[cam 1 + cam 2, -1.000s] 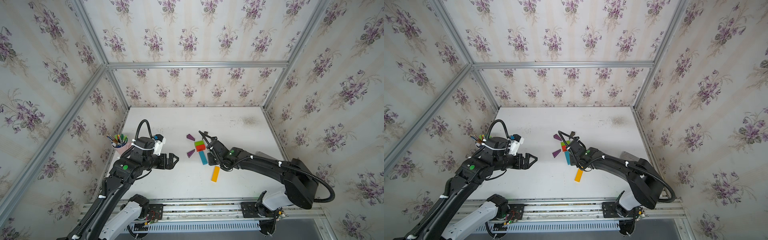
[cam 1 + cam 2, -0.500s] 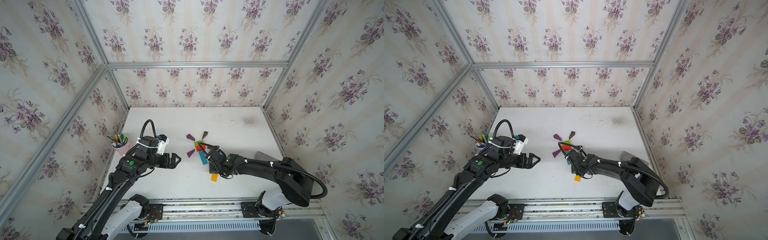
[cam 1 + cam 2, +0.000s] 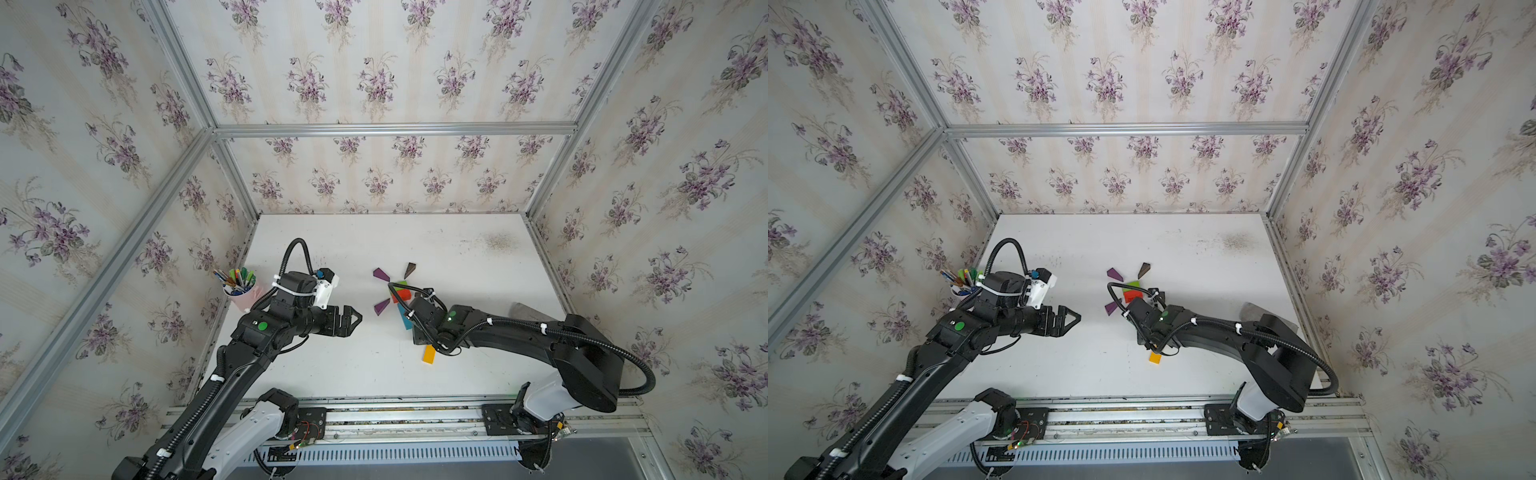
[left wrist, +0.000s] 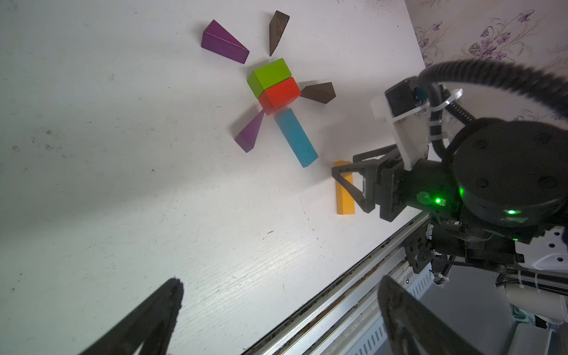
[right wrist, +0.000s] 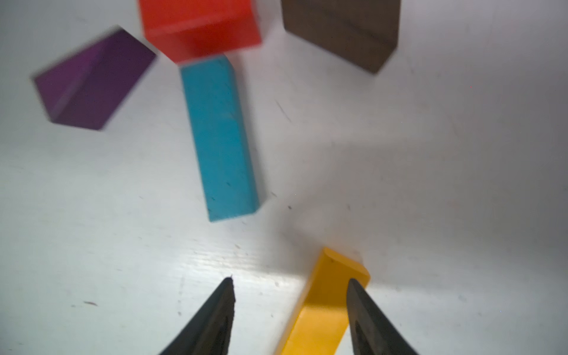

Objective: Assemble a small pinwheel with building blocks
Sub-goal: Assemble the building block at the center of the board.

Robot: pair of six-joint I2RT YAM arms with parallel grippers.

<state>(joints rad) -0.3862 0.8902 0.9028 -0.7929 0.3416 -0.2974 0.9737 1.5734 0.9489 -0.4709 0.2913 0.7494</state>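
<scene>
- The left jaws are released and spread wide with nothing between them. They hover over bare tabletop [image 3: 365, 374], well apart from the blocks on the left arm's side.
- The right jaws are parted and grasping nothing. They sit low over the orange bar [image 5: 322, 307]. One finger [image 5: 372, 319] overlaps the bar's edge, while the other is over bare tabletop.
- The pinwheel [image 4: 276, 89] lies flat near the middle of the tabletop. Its hub is the green block [image 4: 270, 75] and the red block [image 4: 281, 93], touching side by side.
- The blue bar [image 4: 296, 138] has one end against the red block and runs toward the near rail.
- The orange bar lies apart from the blue bar's free end, offset to one side and not in line with it.
- Blades: one purple wedge [image 4: 224, 41] and one brown wedge [image 4: 278, 30] sit just beside the green block. The other purple wedge [image 4: 250, 133] and the other brown wedge [image 4: 319, 92] have their tips at the red block.
- The pink cup of pens [image 3: 245, 295] stands by the left wall, well apart from the blocks.
</scene>
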